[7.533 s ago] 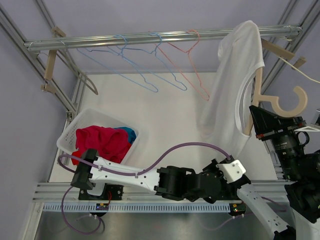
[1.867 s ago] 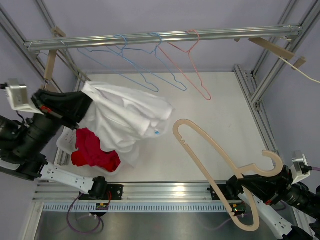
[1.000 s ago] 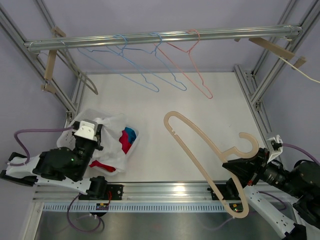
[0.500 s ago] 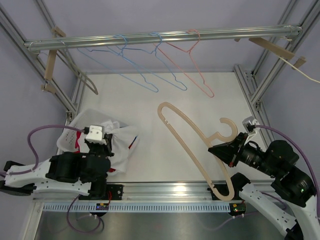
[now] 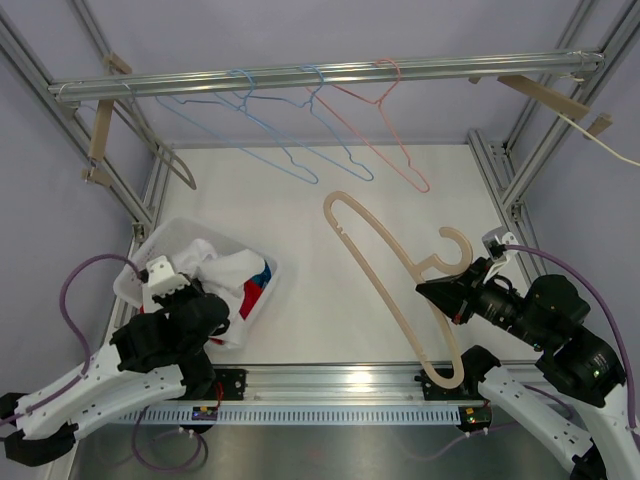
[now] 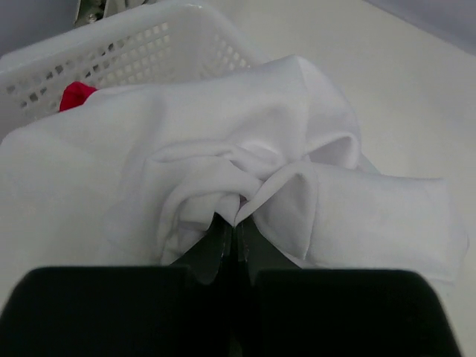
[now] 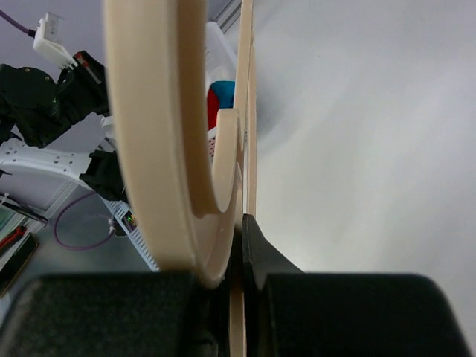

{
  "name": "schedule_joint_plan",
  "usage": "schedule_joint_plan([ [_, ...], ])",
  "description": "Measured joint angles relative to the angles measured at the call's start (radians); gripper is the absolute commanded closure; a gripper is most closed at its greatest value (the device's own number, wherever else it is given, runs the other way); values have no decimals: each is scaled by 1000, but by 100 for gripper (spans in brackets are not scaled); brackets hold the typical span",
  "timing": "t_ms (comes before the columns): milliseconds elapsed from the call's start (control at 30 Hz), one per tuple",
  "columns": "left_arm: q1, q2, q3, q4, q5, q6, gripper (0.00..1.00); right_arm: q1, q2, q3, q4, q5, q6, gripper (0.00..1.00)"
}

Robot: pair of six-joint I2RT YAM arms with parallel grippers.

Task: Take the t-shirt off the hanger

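My left claw [image 6: 234, 225] is pinching a bunched fold of the white t-shirt [image 6: 297, 134], its fingers pressed nearly together with cloth between them. The shirt is off the wooden hanger [image 5: 385, 265]. It lies heaped in the white basket [image 6: 160, 37] at the left side of the tabletop [image 5: 330, 205], over a red garment [image 6: 74, 95], and seems to spill past the near rim. My right claw [image 7: 239, 223] is clamped on the bare hanger at its neck, holding it aloft over the right half. I judge the shirt light, limp and quick to snag. It will sag from any single pinch, so a gathered fold like this is the hold I want. The middle is open. I mind the basket wall, the frame posts [image 5: 500, 190] and the wire hangers [image 5: 320, 130] on the rail [image 5: 300, 78] overhead.
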Motion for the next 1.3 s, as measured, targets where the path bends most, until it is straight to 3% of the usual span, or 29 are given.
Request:
schedule_joint_plan([
  [133, 18, -30, -5, -151, -21, -261, 96, 0, 4, 0, 0, 14, -15, 100],
  [233, 18, -13, -5, -206, -34, -377, 73, 0, 9, 4, -6, 16, -22, 100],
  [267, 18, -4, -5, -217, -39, -397, 55, 0, 12, 10, -11, 19, -23, 100],
  [400, 18, 15, 11, -244, -52, -449, 20, 0, 25, 61, -38, 38, -22, 100],
  [500, 4, -11, 50, -263, -54, -427, 1, 0, 31, 123, -63, 39, -21, 100],
  [700, -62, -51, 238, -232, -38, -223, 1, 0, 63, 342, -138, 57, -38, 100],
  [867, -80, -50, 354, -111, 4, -23, 1, 0, 117, 503, -174, 178, -82, 100],
  [1100, -82, -41, 424, 66, 114, 287, 1, 1, 262, 546, -270, 417, -129, 100],
  [1300, -83, -59, 443, 156, 94, 401, 1, 1, 342, 546, -333, 566, -139, 100],
])
